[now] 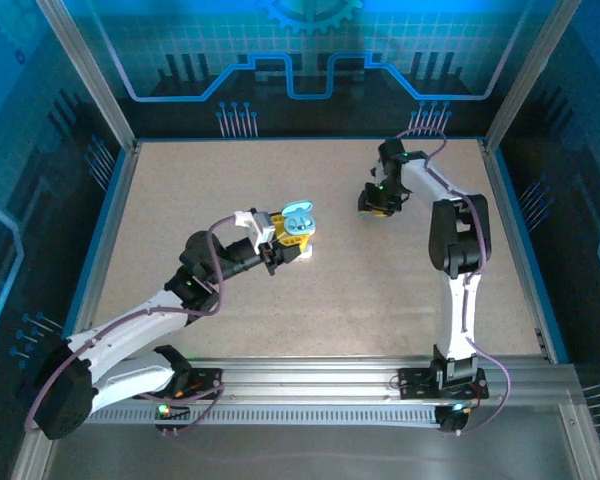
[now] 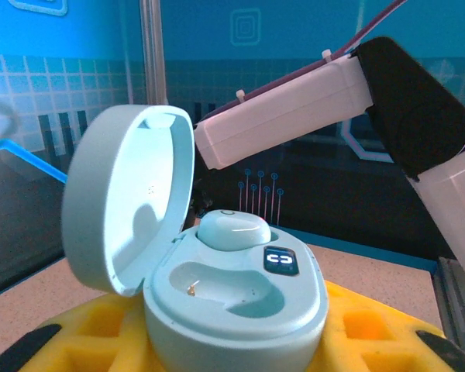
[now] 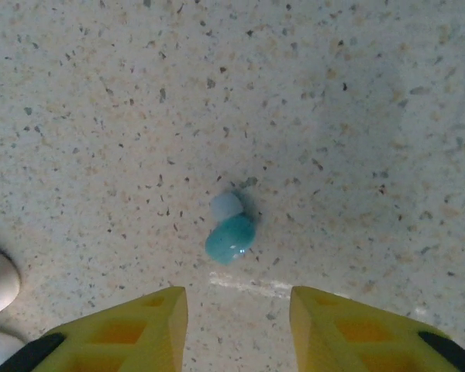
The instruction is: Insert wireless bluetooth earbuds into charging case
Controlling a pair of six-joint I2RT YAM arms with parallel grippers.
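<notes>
— Where was the case (image 2: 240,310)?
— Pinched between the yellow fingers of the left gripper (image 1: 292,236), near the table's (image 3: 101,116) middle in the top view. It was pale blue and sat upright, its lid (image 2: 128,201) swung open toward 9 o'clock in the left wrist view.
— Anything in it?
— One seated bud (image 2: 232,230) in the socket at 12 o'clock; the socket at 6 o'clock lay bare.
— And the right gripper (image 3: 239,304)?
— It stood at 2 o'clock from the left one, fingers spread, pinching nothing. A loose bud (image 3: 231,236), teal with a whitish tip, lay on the speckled table at 12 o'clock from the gap, touching neither finger.
</notes>
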